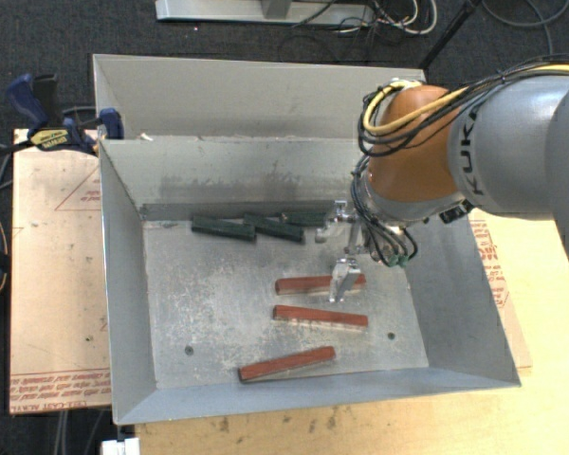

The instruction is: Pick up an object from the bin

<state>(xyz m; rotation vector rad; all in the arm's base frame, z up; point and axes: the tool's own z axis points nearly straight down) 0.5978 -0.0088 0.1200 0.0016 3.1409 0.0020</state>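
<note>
Grey metal bin on a dark floor, with sloped walls and a flat base. Robot arm enters from the right, its orange-covered wrist bent downward. The gripper points down at the right part of the uppermost red-brown bar, mid-floor — open or closed, cannot tell. Second red-brown bar just below; third near the front wall. Dark green sticks lie along the back.

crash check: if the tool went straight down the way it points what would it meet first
Probably the right end of the uppermost red-brown bar, directly under the tool, though depth is hard to judge.
</note>
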